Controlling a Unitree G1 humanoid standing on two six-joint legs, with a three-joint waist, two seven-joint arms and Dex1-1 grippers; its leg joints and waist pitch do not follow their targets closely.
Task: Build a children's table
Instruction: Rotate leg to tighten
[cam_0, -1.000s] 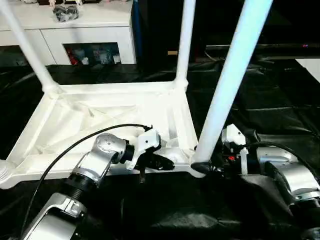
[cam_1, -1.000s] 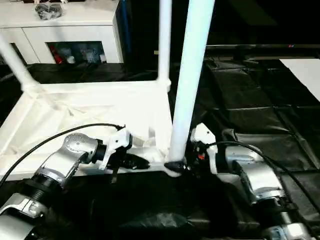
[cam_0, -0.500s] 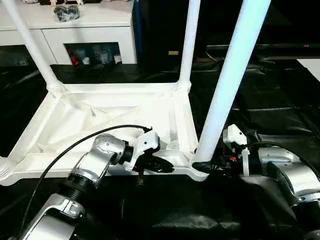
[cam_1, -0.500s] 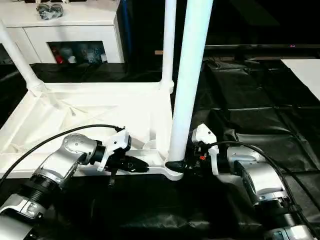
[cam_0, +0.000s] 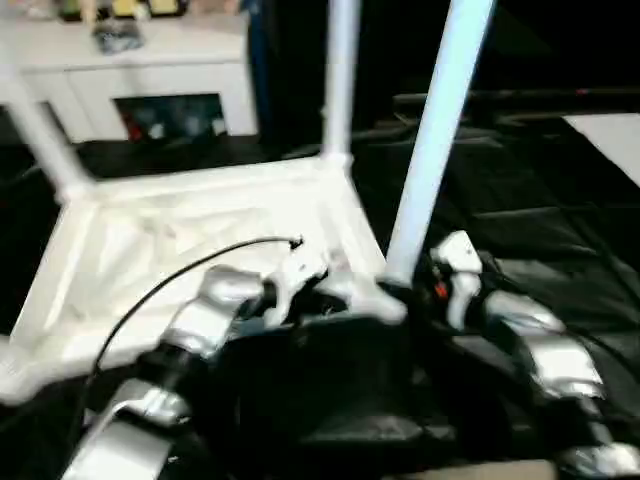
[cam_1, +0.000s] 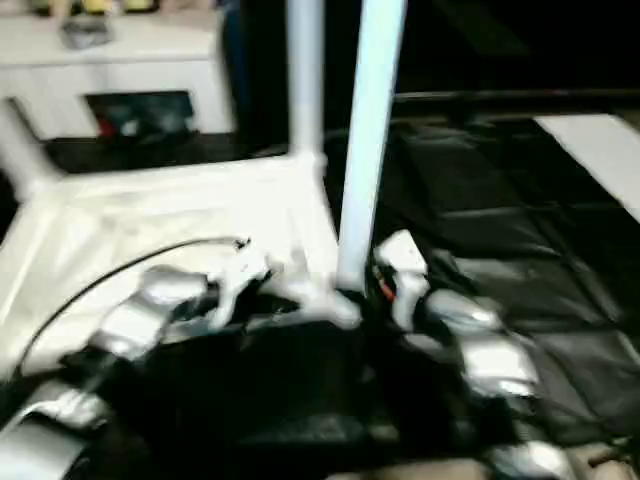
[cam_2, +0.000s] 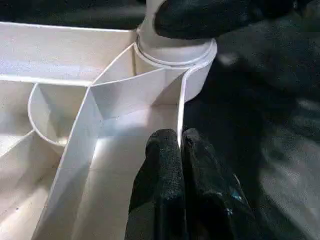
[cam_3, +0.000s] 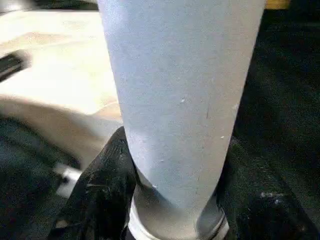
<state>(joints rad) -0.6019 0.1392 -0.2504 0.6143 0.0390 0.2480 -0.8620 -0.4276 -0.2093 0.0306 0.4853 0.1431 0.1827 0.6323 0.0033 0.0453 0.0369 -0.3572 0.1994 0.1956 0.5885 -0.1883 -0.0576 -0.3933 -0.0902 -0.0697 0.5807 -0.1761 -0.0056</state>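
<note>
The tabletop (cam_0: 190, 240) lies ribbed underside up on the black sheeting (cam_0: 520, 200), with legs standing from its corner sockets. At its near right corner the right gripper (cam_3: 175, 200) clasps the base of the near leg (cam_0: 435, 140), one black finger on each side of the tube just above the socket (cam_2: 175, 55). The left gripper (cam_2: 181, 150) has its fingers pressed together on the thin edge wall of the tabletop beside that same socket (the wall runs between the fingertips). A white cabinet (cam_0: 140, 70) stands beyond the far edge.
</note>
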